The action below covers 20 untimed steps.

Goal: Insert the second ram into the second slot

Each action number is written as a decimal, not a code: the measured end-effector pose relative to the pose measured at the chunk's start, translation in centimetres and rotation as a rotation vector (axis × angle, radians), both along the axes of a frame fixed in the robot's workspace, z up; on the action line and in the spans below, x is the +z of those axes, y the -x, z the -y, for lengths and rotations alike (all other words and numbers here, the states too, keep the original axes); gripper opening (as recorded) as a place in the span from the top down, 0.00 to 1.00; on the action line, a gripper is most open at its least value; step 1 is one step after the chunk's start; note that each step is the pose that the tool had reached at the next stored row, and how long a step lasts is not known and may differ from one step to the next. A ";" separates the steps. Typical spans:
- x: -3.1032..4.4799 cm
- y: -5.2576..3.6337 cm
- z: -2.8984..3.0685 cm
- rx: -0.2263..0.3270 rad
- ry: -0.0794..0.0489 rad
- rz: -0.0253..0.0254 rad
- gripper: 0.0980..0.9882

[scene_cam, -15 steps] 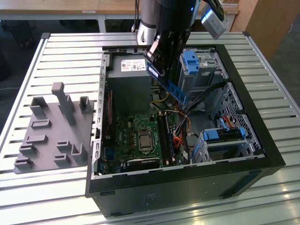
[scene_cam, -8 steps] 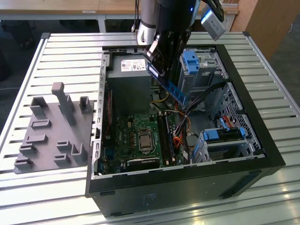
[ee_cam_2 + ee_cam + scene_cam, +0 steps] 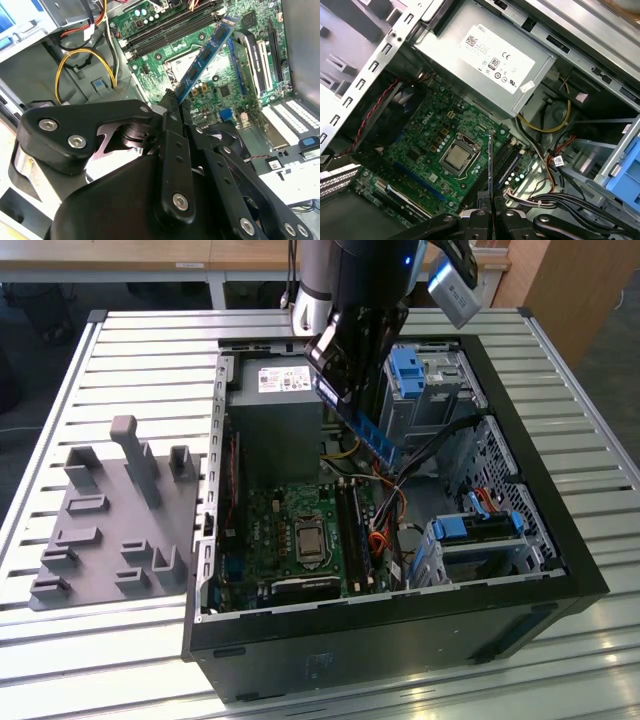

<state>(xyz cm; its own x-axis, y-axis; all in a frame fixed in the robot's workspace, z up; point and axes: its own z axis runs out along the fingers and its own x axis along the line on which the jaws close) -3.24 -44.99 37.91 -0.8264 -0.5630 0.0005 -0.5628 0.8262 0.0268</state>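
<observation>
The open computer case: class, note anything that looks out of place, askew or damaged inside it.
Only one thing sits off its place: the second ram is clamped in the tool and hangs slanted above the motherboard, not seated in the black slots. No damage or spill shows.

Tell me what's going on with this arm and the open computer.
The arm's gripper is shut on the middle of the second ram, a blue stick, and holds it tilted above the motherboard inside the open computer case. The stick is in the air over the black slots beside the processor socket, not seated in any of them.
</observation>
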 end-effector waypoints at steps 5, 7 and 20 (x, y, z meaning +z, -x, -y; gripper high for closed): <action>-0.01 0.00 0.00 -0.022 0.000 0.0001 0.96; -0.02 0.00 0.00 -0.035 0.001 0.0001 0.96; -0.05 0.00 0.00 -0.095 0.003 0.0002 0.96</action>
<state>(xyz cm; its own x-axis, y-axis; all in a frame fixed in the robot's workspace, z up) -3.24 -44.99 37.86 -0.8763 -0.4818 0.0017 -0.4817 0.8760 0.0245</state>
